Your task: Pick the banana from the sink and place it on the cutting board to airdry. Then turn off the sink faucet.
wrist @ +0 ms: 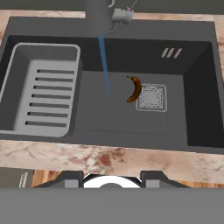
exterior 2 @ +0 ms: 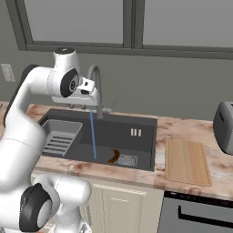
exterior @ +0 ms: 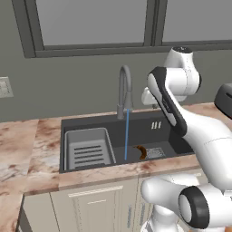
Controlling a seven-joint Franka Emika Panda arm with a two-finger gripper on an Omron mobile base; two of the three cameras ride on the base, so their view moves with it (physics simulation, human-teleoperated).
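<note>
Hand view: banana point(wrist: 134, 89) on sink point(wrist: 199, 109) floor beside drain grate point(wrist: 152, 97); water stream point(wrist: 104, 65) running; gripper point(wrist: 111, 178) open, empty.

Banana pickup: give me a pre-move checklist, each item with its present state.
1. Banana lying free on the sink floor, beside the drain grate: ok.
2. Nothing lying on or against the banana: ok.
3. Water stream lands left of the banana, not on it: ok.
4. Faucet is running; the descent passes near its spout, so check clearance: cannot tell.
5. Cutting board on the counter right of the sink, bare: ok.
6. Tool wide enough for the banana: cannot tell from the hand view, where just its tips peek up; it holds nothing.
</note>
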